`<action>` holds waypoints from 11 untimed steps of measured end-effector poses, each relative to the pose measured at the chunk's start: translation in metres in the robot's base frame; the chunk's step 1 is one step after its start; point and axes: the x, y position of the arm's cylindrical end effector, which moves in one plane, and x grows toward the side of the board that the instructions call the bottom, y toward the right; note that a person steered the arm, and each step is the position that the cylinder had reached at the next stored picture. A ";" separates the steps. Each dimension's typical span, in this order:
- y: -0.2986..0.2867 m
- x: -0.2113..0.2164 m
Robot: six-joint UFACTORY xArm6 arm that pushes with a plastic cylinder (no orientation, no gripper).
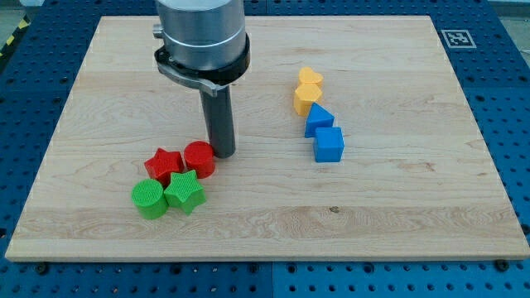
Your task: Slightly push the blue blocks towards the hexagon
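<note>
1. A pale wooden surface (265,219) fills most of the view, resting on a blue perforated bench (513,99). A small black-and-white marker (456,38) sits at the surface's top right corner.
2. The arm (203,37) comes down from the surface's top edge, left of centre, as a wide silver cylinder with a dark collar. It has no jaws, so nothing is held; it ends in a straight dark rod.
3. My tip (222,154) rests on the surface left of centre, just beside the red round block (199,159), on that block's right side. Whether the two touch cannot be told.
4. Four blocks cluster near the bottom left part of the surface. The red round block and a red star block (164,165) sit side by side, the star on the left.
5. Directly below them, closer to the bottom edge, a green round ribbed block (149,199) lies left of a green star block (185,192). The four are packed close together.
6. A second group forms a short slanted line right of centre, well apart from my tip. Nearest the top edge is a yellow heart-shaped block (310,79).
7. Just below it is a yellow-orange block (306,98), apparently the hexagon, though its outline is hard to confirm.
8. Next is a blue block (318,120) with a peaked, roughly triangular top, touching the yellow-orange block.
9. Last in line, closest to the bottom edge, is a blue cube (329,144), pressed against the other blue block.
</note>
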 end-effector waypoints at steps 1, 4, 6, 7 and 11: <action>0.007 -0.001; 0.101 -0.001; 0.107 0.020; 0.139 0.029; 0.142 0.008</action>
